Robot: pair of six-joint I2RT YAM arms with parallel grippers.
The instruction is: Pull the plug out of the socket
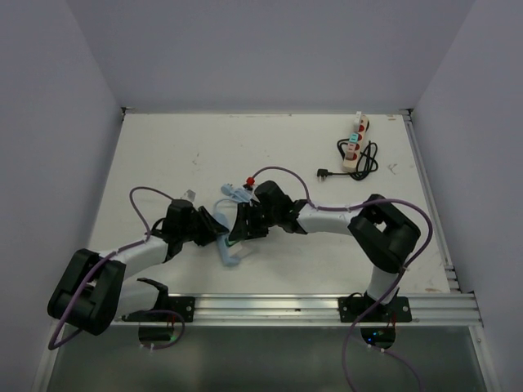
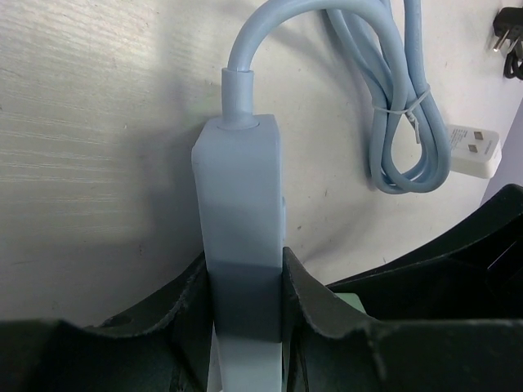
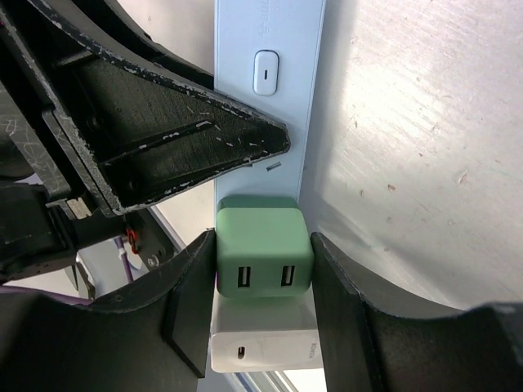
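Near the middle of the table (image 1: 163,155), the blue socket strip (image 2: 241,188) is clamped by the left gripper (image 2: 243,278), with a black finger pressed against each long side. The strip's cable (image 2: 400,106) is looped on the table to the upper right, tied with a thin band. The green plug (image 3: 263,245) is seen seated on the strip face just below a small oval button (image 3: 266,72). It is gripped by the right gripper (image 3: 263,261), whose fingers touch both of its sides, with the two USB ports facing the camera. From above, both grippers are seen meeting nose to nose. A second strip (image 1: 356,140) with a black cord (image 1: 365,160) is left at the far right, well apart.
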